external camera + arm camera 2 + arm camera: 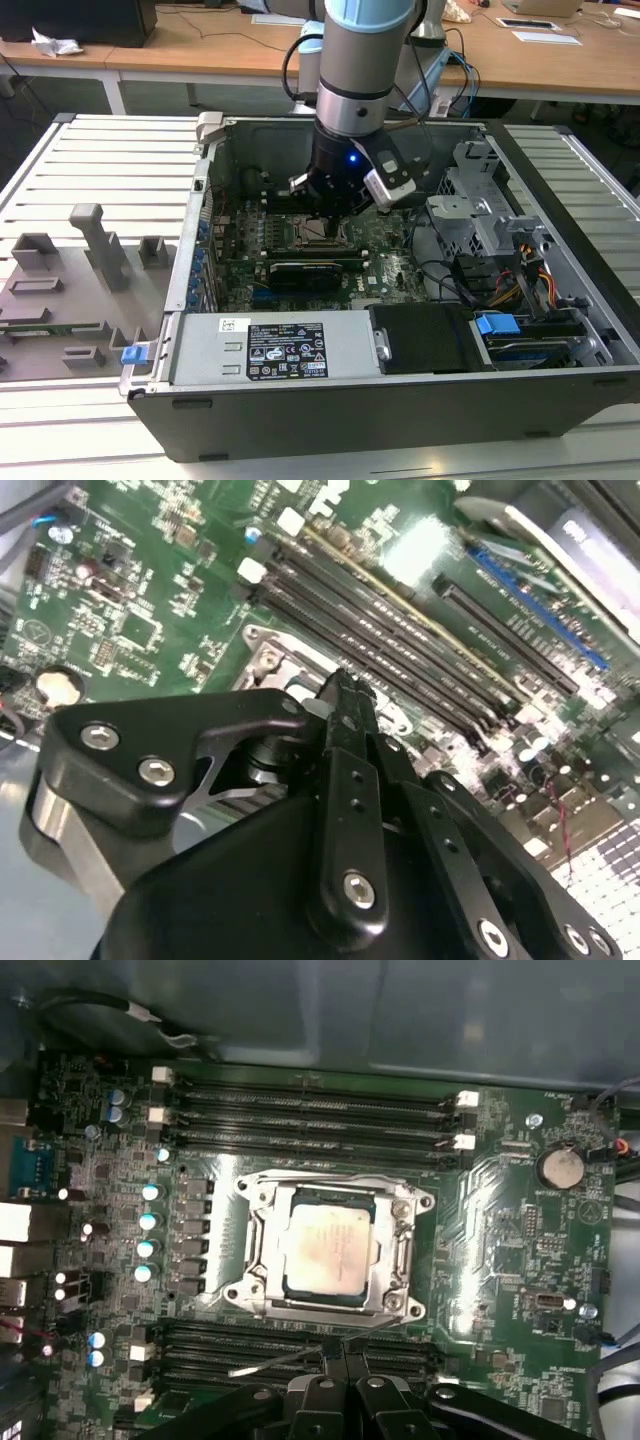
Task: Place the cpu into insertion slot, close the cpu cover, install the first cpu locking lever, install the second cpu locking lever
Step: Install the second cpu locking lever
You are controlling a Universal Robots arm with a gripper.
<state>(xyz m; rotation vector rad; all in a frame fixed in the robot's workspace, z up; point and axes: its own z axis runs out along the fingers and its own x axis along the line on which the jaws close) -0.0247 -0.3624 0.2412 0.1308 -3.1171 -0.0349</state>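
Your gripper (340, 1360) hangs low inside the open computer case (200, 250), just over the green motherboard (500, 1240) and right beside the insertion slot (255, 1260). In both wrist views its fingers (345, 730) look pressed together with nothing between them, so take it as closed and empty. The cpu (325, 1250) already sits flat in the slot, its silver-grey top facing up, so the first step looks done. The cpu cover (400, 1245) appears to lie down around the chip as a silvery frame, which suggests the second step is finished too, though you cannot be sure it is fully seated. A thin metal locking lever (290, 1358) slants loose along the slot's edge nearest the gripper, just off the fingertips, and does not look hooked under its catch. The other lever appears to lie down already. So judge the work as mostly through: chip in, cover down, one lever apparently left. In the exterior view the arm (355, 60) comes straight down over the slot.
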